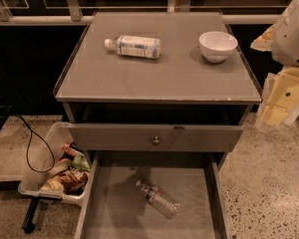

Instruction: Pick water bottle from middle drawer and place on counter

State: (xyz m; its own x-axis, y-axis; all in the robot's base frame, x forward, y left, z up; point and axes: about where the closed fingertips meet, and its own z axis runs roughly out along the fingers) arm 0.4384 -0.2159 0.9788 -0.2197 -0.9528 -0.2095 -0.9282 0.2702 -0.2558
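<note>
Counter: sitting flat atop the cabinet, with its front half lying bare; I judge that part is offering the easiest set-down spot.
Middle drawer: standing pulled well out under the knobbed drawer, so its floor is lying reachable from above.
Gripper: hanging off the counter's right edge, well apart from the middle drawer; it is open, and it is not holding the water bottle.
Bin: sitting on the floor left of the middle drawer, holding snack packs.
Bowl: standing upright at the counter's back right.
Fat bottle: lying sideways at the back left.
Water bottle: lying on its side on the middle drawer's floor, right of centre, cap pointing back-left; lying so, it is probably calling for a grip across its ribbed body.
</note>
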